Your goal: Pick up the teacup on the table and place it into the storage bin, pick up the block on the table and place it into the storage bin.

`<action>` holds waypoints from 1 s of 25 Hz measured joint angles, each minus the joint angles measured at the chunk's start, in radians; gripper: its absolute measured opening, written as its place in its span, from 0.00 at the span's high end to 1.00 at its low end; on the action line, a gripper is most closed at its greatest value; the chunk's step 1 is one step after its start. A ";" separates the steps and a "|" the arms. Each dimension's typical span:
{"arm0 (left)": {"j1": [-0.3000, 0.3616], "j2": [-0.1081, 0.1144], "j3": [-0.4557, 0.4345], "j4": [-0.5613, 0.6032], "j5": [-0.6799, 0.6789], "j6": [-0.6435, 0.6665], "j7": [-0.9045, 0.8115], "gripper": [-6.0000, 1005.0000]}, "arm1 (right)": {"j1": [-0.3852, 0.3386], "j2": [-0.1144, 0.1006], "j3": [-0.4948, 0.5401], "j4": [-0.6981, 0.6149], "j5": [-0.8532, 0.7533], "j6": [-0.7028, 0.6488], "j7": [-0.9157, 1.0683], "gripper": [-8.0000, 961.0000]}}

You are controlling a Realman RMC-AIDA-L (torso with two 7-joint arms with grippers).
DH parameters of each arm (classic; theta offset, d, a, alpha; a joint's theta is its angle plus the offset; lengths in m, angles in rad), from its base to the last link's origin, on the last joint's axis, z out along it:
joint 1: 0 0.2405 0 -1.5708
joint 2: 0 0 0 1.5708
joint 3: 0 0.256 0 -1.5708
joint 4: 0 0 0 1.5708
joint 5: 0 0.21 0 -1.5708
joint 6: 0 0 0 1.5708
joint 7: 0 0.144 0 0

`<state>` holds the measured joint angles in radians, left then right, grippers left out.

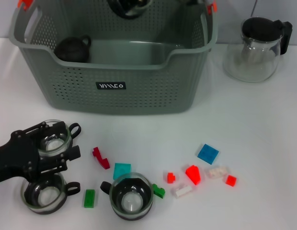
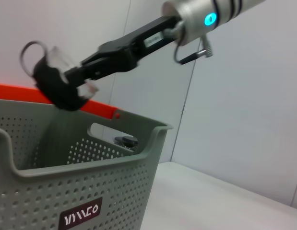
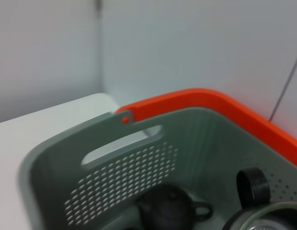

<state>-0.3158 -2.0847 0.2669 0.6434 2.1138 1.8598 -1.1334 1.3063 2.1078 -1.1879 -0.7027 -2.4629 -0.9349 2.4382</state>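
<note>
Teacup (image 2: pixel 54 79) held by right fingers (image 2: pixel 86 76) over storage bin (image 1: pixel 114 91) | white table (image 1: pixel 263 129) | left fingers (image 1: pixel 57 153) unclear

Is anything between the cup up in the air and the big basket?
Nothing visible. The right gripper holds the teacup over the open storage bin; the dark teapot inside sits in a corner. The left gripper is well above the table.

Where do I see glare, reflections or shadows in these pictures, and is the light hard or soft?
Head view: soft, even light; beside the left gripper, the front teacup casts only a faint shadow on the table, and the glass jug shows pale reflections. Left wrist view: the right gripper holds the held teacup over the storage bin; a blue lamp glows on its arm.
</note>
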 joint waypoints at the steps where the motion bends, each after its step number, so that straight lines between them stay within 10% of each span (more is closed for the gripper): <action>1: 0.000 0.000 0.000 0.000 0.000 -0.003 0.000 0.21 | 0.032 0.001 -0.001 0.075 0.001 0.075 0.008 0.93; 10: -0.007 -0.002 0.000 -0.022 0.000 -0.013 0.002 0.21 | 0.078 0.004 -0.045 0.358 0.037 0.402 0.032 0.93; 25: -0.037 -0.003 0.000 -0.054 -0.002 -0.039 0.006 0.21 | 0.032 0.004 -0.134 0.420 0.126 0.404 0.003 0.93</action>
<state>-0.3528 -2.0878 0.2669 0.5890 2.1122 1.8206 -1.1276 1.3384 2.1121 -1.3220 -0.2828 -2.3371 -0.5307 2.4415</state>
